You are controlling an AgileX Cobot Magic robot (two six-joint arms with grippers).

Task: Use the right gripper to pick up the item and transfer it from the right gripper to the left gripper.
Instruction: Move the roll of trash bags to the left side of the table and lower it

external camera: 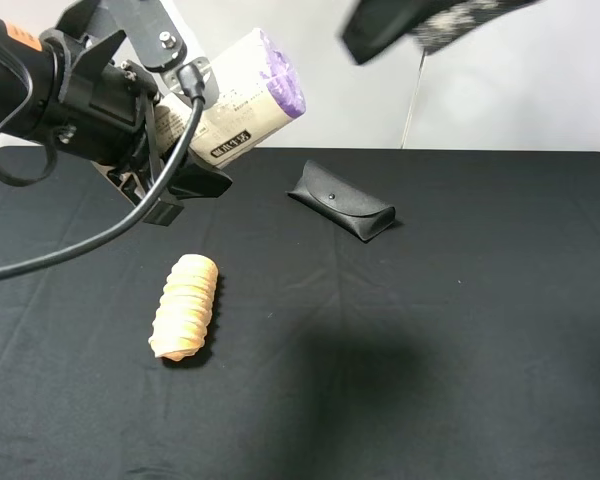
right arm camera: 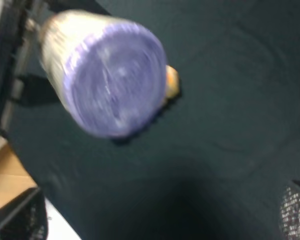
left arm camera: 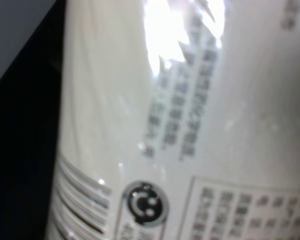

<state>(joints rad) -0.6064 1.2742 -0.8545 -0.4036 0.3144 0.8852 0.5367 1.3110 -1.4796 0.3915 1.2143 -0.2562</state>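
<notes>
The item (external camera: 250,95), a cream-labelled roll with dark print and purple ends, hangs above the table's far left, and my left gripper (external camera: 195,130) is shut on its labelled side. Its label (left arm camera: 165,125) fills the left wrist view, hiding the fingers there. My right gripper (external camera: 420,25) is a blurred black shape at the top of the exterior view, to the right of the item, apart from it and holding nothing. The right wrist view looks onto the item's purple end (right arm camera: 112,75); that gripper's fingers do not show clearly there.
A tan ridged spiral piece (external camera: 185,305) lies on the black tablecloth (external camera: 460,330) at the left, below the held item. A black glasses case (external camera: 342,200) lies near the far middle. A cardboard box (right arm camera: 7,175) sits beyond the table's edge.
</notes>
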